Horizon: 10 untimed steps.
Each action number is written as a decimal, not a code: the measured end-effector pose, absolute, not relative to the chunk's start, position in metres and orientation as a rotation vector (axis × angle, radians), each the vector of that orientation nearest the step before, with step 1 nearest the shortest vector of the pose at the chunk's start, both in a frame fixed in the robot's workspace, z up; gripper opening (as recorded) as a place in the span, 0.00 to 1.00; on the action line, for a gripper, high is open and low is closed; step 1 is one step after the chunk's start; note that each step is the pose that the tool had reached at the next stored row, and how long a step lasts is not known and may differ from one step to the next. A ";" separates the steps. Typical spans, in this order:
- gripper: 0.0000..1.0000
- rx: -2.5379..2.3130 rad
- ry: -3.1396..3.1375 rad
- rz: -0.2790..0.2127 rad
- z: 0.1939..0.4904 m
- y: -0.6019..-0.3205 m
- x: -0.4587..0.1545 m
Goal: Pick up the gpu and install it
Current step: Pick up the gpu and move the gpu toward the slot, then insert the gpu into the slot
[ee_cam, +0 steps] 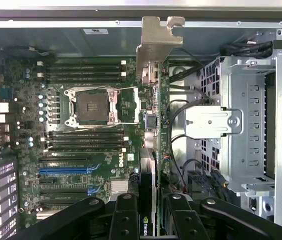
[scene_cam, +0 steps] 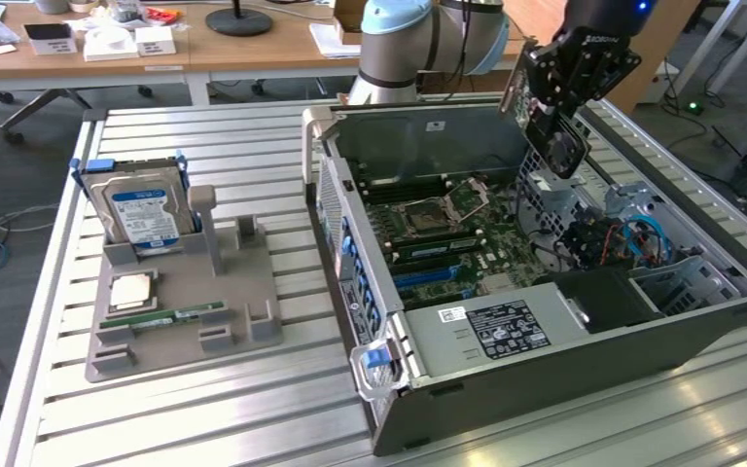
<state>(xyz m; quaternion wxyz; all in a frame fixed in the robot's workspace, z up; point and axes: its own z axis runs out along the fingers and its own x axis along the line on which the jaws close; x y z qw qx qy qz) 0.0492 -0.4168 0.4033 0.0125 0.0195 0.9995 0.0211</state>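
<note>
Dark gpu (ee_cam: 149,120) edge-on in my hand (ee_cam: 153,212), gripped narrow | hangs over open case (scene_cam: 582,360), above motherboard (ee_cam: 28,165) | judgement: keep card upright, bracket (ee_cam: 156,47) clear of case rim, square to blue slot (ee_cam: 63,170).

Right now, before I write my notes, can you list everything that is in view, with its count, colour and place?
table: 1, pale metal slats, under everything
computer case: 1, grey, open, on the exterior view's right
motherboard: 1, green, inside the case
holder: 1, grey, on the table at the exterior view's left
hard drive: 1, silver with blue label, upright in the holder
processor: 1, pale, flat on the holder
memory stick: 1, green, flat on the holder
graphics card: 1, dark with pale metal bracket, held above the open case
robot arm: 1, pale grey, behind the case
gripper: 1, black, shut on the graphics card
</note>
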 end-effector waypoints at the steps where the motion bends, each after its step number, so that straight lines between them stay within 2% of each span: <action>1: 0.26 0.061 3.115 0.066 0.403 -0.417 0.049; 10: 0.26 0.061 3.115 0.066 0.403 -0.419 0.049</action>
